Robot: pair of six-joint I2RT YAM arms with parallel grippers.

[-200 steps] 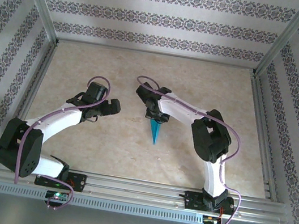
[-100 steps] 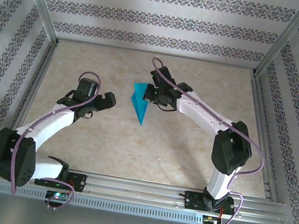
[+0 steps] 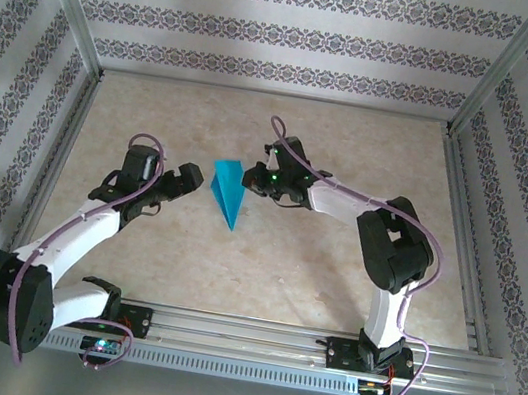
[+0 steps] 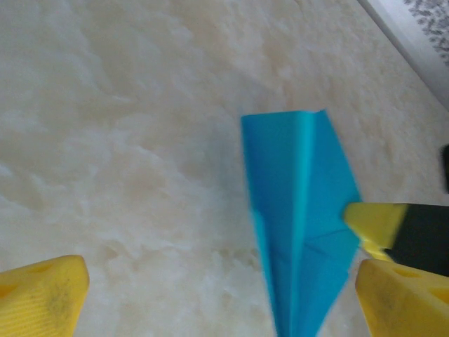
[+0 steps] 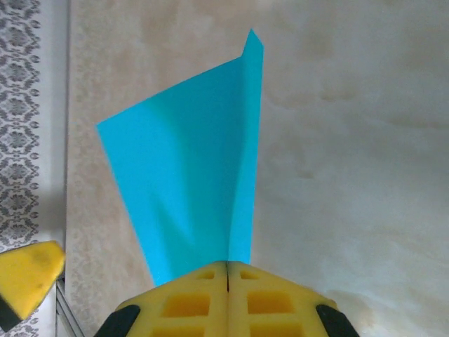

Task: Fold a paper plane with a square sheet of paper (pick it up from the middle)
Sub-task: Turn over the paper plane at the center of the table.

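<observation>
Left gripper: nearest of the working ends, on the left half of the table. Spread wide, nothing between the yellow pads. Aimed at the plane from the left, just beside it, not touching.

Plane: mid-table, between the two grippers. Teal dart, broad end toward the back wall, point toward the near edge. Centre crease plain in the left wrist view, one wing standing open in the right wrist view. Looks lifted off the marble. Whether the point brushes the surface, cannot tell.

Right gripper: just right of the plane. Jaws pressed together with the paper pinched at the fold line. From the left wrist view, one yellow finger clamped on the plane's right edge, about midway along.

Table beyond: bare marble pattern out to the back wall.

Step in hand: judged late in the task. Dart shape already made, so no folding here. Reads as presenting the plane to the open left jaws, for a handover or a last pinch along the crease.

Next move calls for: left jaws brought in over the keel, edge-on, so the thin paper slides between the pads rather than buckling against one of them. Closing only once both pads flank the crease. Right grip to hold firm until the left has it.

Risk: a pad striking the wing flat and bending it, or twisting the paper between two grips.
</observation>
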